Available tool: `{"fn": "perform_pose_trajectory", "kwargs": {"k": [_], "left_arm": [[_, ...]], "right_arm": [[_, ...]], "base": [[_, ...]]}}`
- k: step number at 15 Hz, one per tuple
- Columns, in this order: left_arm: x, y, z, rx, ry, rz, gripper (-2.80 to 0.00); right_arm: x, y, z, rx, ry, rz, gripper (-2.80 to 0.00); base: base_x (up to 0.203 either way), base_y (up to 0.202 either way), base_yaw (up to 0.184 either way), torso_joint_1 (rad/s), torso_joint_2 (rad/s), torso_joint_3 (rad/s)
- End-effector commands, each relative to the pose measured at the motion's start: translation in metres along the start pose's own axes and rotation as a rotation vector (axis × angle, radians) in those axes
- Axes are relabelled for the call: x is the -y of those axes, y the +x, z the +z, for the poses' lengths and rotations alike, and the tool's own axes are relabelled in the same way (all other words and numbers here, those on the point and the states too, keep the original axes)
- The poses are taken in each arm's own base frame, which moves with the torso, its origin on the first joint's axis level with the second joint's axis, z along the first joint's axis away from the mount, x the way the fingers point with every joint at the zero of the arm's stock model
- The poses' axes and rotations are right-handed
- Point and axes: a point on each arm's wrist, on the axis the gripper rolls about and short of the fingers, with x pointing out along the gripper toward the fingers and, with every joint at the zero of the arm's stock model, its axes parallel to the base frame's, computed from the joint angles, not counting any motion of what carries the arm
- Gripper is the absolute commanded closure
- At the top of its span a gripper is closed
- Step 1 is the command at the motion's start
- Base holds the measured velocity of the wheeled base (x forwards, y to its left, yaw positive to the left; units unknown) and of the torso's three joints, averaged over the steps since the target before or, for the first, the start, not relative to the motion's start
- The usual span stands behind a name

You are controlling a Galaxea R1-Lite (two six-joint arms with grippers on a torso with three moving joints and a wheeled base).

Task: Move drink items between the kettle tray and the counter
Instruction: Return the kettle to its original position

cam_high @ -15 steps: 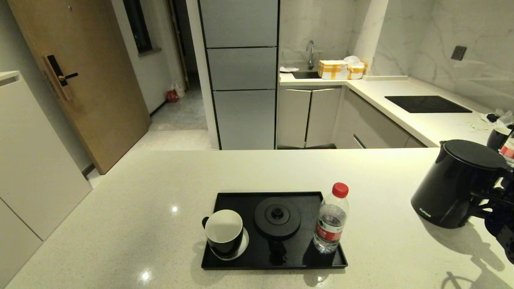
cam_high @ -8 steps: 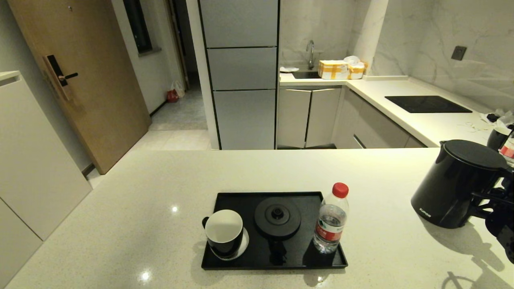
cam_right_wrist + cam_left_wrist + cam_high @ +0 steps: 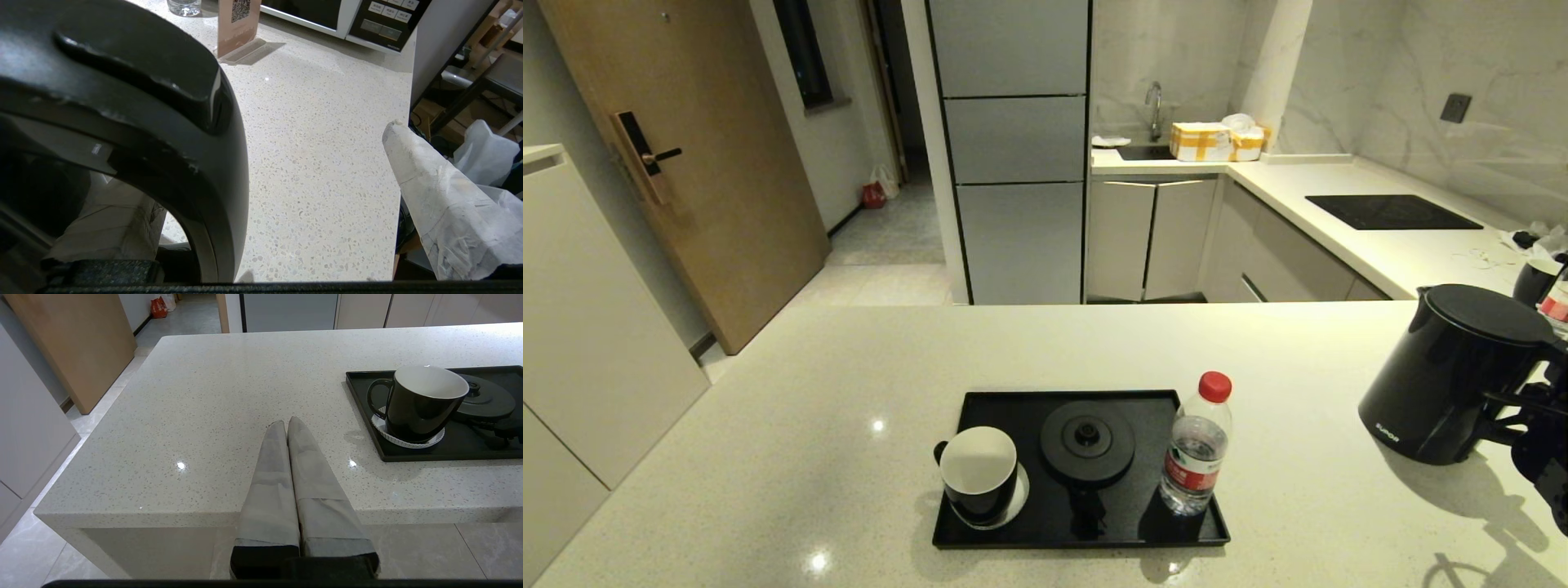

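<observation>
Black kettle upright on cream counter; mug and red-capped bottle upright on black tray

One kettle, one mug, one bottle.

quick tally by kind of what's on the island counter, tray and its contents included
kettle: 1, standing on the counter, off the tray
tray: 1
kettle base disc: 1, on the tray
mug: 1, on the tray
coaster: 1, under the mug
water bottle: 1, on the tray
total: 6
</observation>
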Motion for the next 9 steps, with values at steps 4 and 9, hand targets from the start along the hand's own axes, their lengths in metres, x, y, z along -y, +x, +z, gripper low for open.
{"fn": "perform_pose_trajectory", "kwargs": {"k": [4, 9], "left_arm": [[0.0000, -0.0001, 0.0000, 0.002, 0.000, 0.002, 0.00], [0.0000, 0.0000, 0.0000, 0.000, 0.000, 0.000, 0.00]], "right_arm": [[-0.0003, 0.0003, -0.0006, 0.003, 0.002, -0.004, 0.00], [-0.0002, 0.0001, -0.0021, -0.002, -0.002, -0.004, 0.00]], "base": [[0.000, 0.000, 0.000, 0.000, 0.00, 0.000], [0.000, 0.000, 0.000, 0.000, 0.00, 0.000]]}}
